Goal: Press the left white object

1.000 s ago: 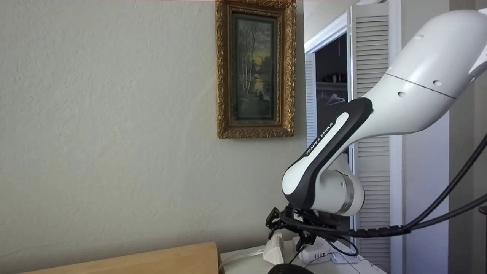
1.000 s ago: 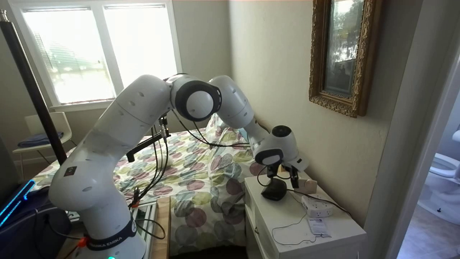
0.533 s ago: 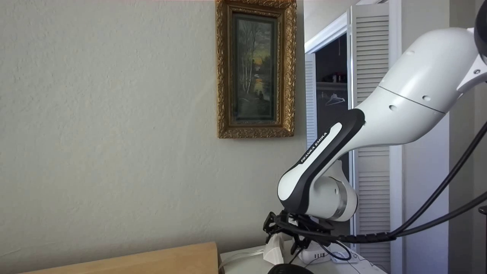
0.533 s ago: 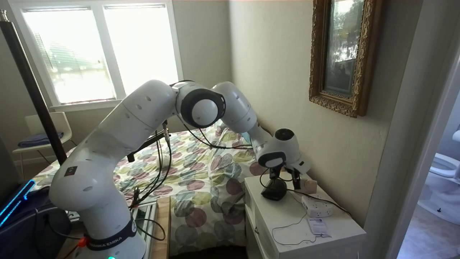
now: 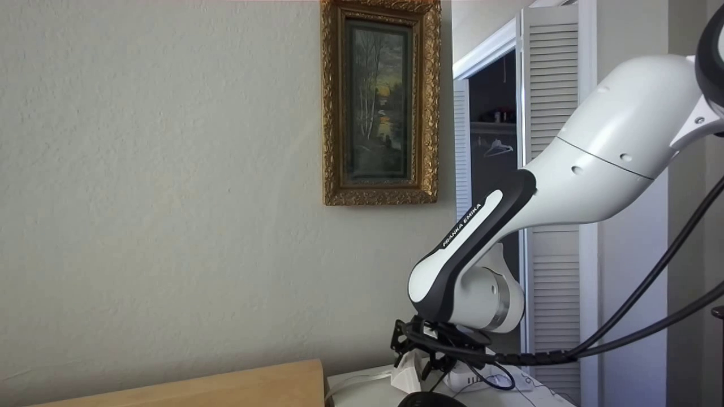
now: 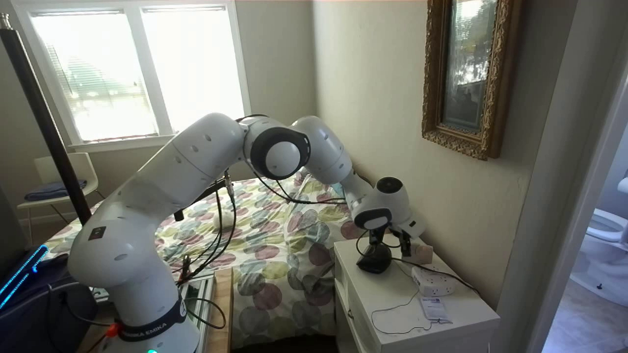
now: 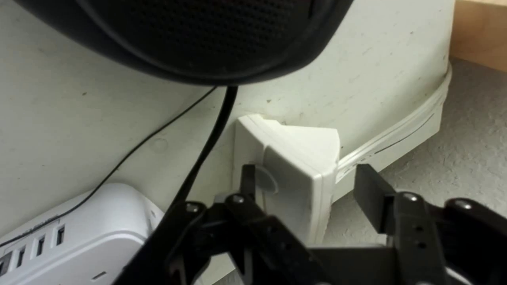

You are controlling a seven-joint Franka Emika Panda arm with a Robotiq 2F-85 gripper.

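Has smooth, rounded white arm links (image 5: 622, 113), pocked with small round recesses (image 5: 625, 157); wears black rings (image 6: 257, 157) round white joint caps (image 6: 283, 160); reads FRANKA EMIKA in white on a black strip (image 5: 462, 225); shows a silver band (image 5: 501, 302) and a dark square label (image 6: 97, 233); carries thick black cables (image 5: 534, 358), partly wrapped; ends in a black gripper (image 7: 307, 184) with jointed bars (image 7: 412, 253), bright round screws (image 7: 410, 196), flat dark pads (image 7: 372, 194).

Gripper (image 7: 309, 190) is finished in black; arm (image 6: 196, 152) is finished in white, banded with black. Box (image 7: 291, 178) and power strip (image 7: 107, 213) are both coloured white, same as cabinet top (image 6: 382, 289). Black device (image 7: 222, 35) is patterned with fine mesh. Bedspread (image 6: 274, 245) is printed with plum, grey and olive dots on white. Picture frame (image 5: 335, 107) is coloured gold; wall (image 5: 169, 169) is painted pale grey. Wooden board (image 5: 243, 387) is toned tan. Light strip (image 6: 22, 272) is lit blue.
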